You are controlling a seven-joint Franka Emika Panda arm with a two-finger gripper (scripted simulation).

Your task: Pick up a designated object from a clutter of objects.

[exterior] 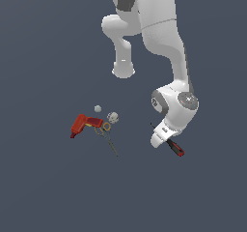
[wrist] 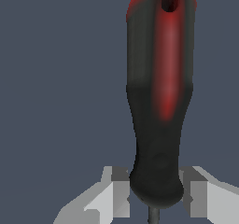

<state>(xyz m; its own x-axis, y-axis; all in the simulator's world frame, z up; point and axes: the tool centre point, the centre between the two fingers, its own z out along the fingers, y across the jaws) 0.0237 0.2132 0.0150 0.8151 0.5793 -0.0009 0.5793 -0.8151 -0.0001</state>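
My gripper [wrist: 155, 197] has its two fingers [wrist: 114, 195] standing apart on either side of the screwdriver [wrist: 158, 106], at the black end of its handle by the shaft; I cannot tell whether they touch it. Off toward nine o'clock in the exterior view lie the scissors [exterior: 108, 135], the red drill [exterior: 85, 124] and two whitish round pieces [exterior: 112, 117].

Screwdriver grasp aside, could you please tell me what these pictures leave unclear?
- Screwdriver shaft: cut off by the wrist view's edge; in the exterior view mostly hidden behind the gripper.
- Jaws' contact with the handle: not clear in either view.
- Two whitish round pieces: too small to identify.
- Scissors blades: too thin to resolve.
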